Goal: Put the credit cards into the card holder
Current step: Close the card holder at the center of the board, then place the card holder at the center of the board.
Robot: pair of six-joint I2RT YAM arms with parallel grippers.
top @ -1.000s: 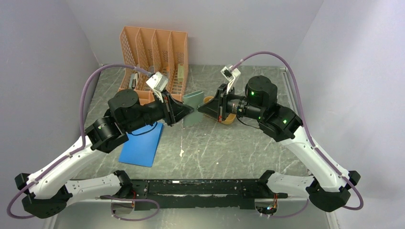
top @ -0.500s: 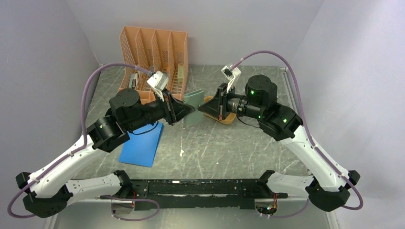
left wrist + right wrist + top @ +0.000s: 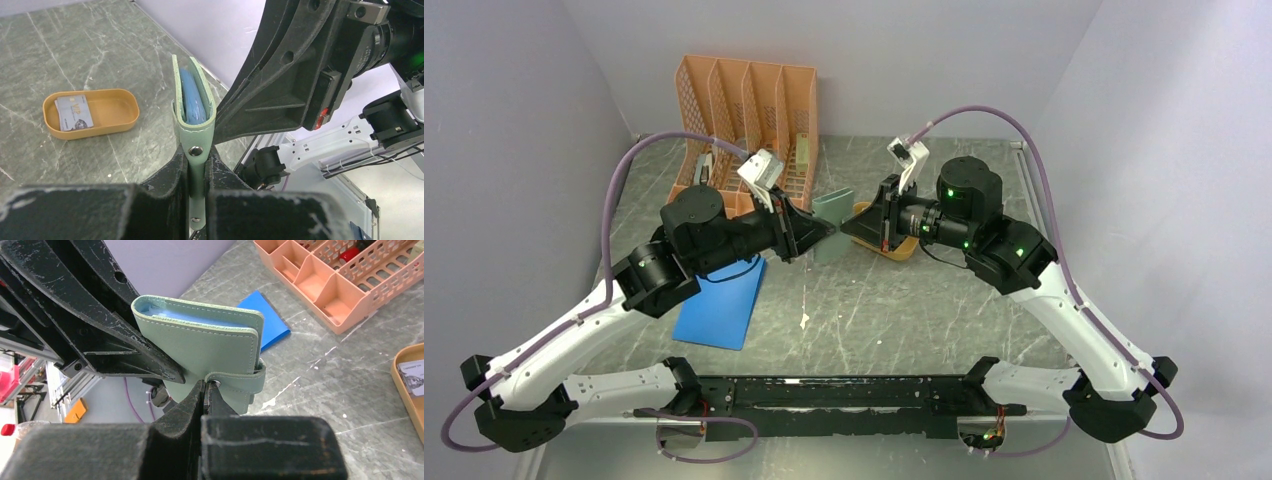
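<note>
Aloft, closed card holder (image 3: 830, 222) on edge, pinched between left gripper (image 3: 196, 167), right gripper (image 3: 206, 396)

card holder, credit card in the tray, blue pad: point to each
card holder (image 3: 202, 347), right wrist view, green front cover
credit card (image 3: 74, 112), left wrist view, printed face
blue pad (image 3: 721, 305), top external view, bare middle

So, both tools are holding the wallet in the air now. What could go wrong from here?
1. The left tool pinches only the folded spine of the wallet, and the right tool grips a small spot near the snap; a pull may make the wallet slip and fall.
2. The card lies in the tray and no tool is free; letting go with one may leave the wallet hanging from one grip.
</note>
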